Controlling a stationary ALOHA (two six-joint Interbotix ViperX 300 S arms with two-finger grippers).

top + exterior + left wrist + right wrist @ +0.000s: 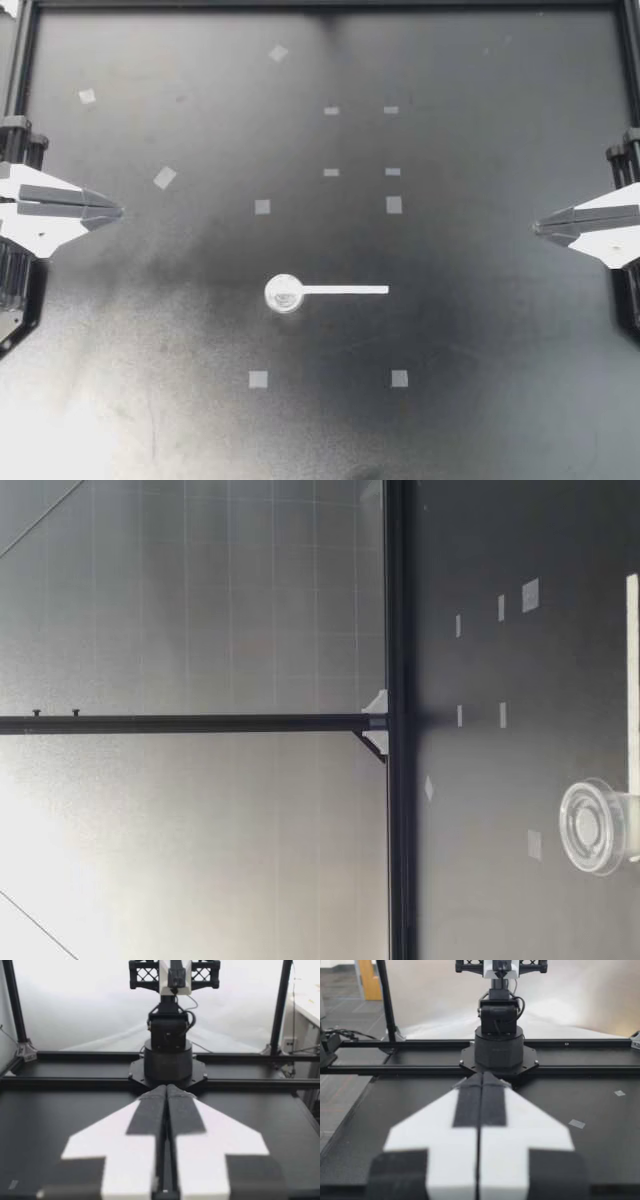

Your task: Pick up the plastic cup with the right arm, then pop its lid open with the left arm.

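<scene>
Out on the dark desk a white strip lies left-right, a lidded cup at the end toward my left hand, the other end toward my right hand, which is slightly nearer; both hands sit closed and empty at the side edges, well apart from it.

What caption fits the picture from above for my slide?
A clear lidded cup stands between the shut left hand and shut right hand.

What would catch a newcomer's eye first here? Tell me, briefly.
A clear lidded cup beside a long white strip stands near the middle of the black table, among small tape squares. My left gripper and right gripper sit shut at opposite edges, far from it.
</scene>
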